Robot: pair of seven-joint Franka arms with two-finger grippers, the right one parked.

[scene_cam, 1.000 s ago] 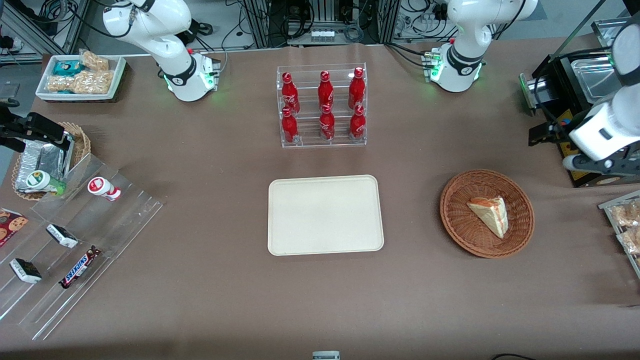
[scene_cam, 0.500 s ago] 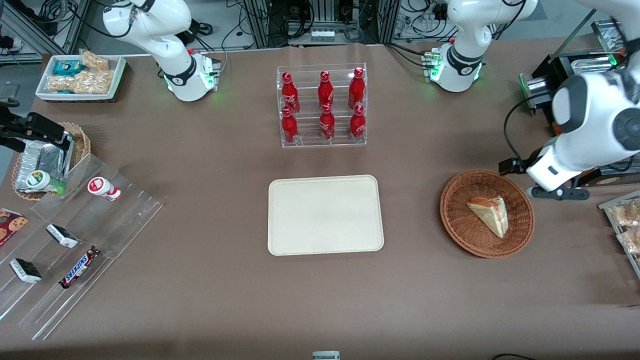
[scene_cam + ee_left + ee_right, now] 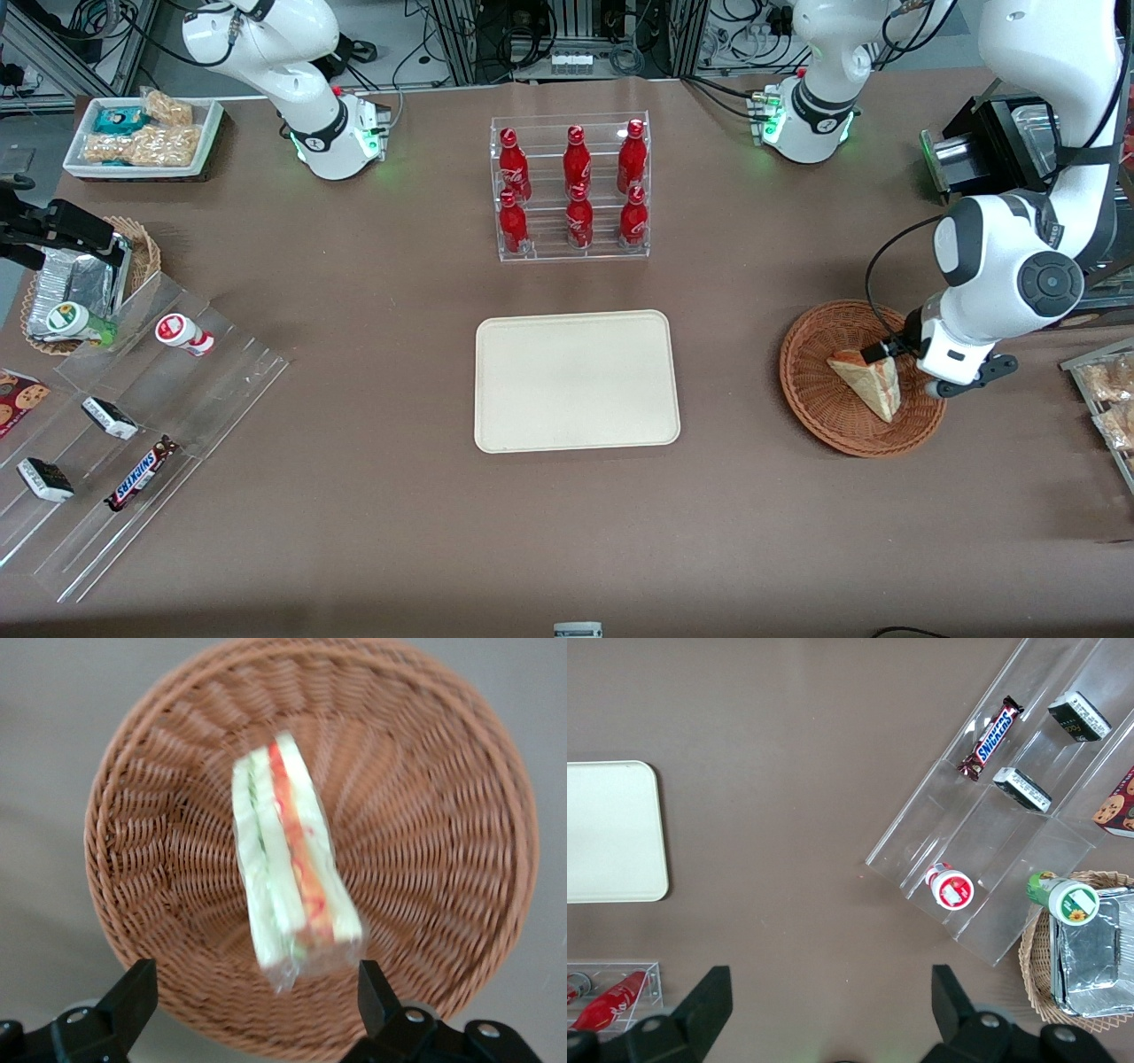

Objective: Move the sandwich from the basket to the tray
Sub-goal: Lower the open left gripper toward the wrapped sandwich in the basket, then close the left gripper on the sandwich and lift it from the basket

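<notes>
The sandwich [image 3: 868, 385] is a pale wedge with red-orange and green layers in clear wrap. It lies in the round brown wicker basket [image 3: 802, 390], toward the working arm's end of the table. My left gripper [image 3: 926, 372] hangs over the basket's rim, just above the sandwich. In the left wrist view the gripper [image 3: 252, 992] is open and empty. Its black fingers [image 3: 133, 992] stand wide on either side of the wrapped end of the sandwich [image 3: 292, 859], over the basket [image 3: 151, 797]. The cream-beige tray [image 3: 576, 381] lies flat at the table's middle and also shows in the right wrist view [image 3: 611, 833].
A clear rack of red bottles [image 3: 571, 190] stands farther from the camera than the tray. A black machine [image 3: 992, 168] and a tray of bagged snacks [image 3: 1107, 399] flank the basket. A clear stepped shelf [image 3: 133, 425] and a foil-lined basket [image 3: 80, 283] are at the parked arm's end.
My left arm has swung in from the table's edge and come down over the basket, beside the sandwich. The sandwich, basket and tray have not moved.
</notes>
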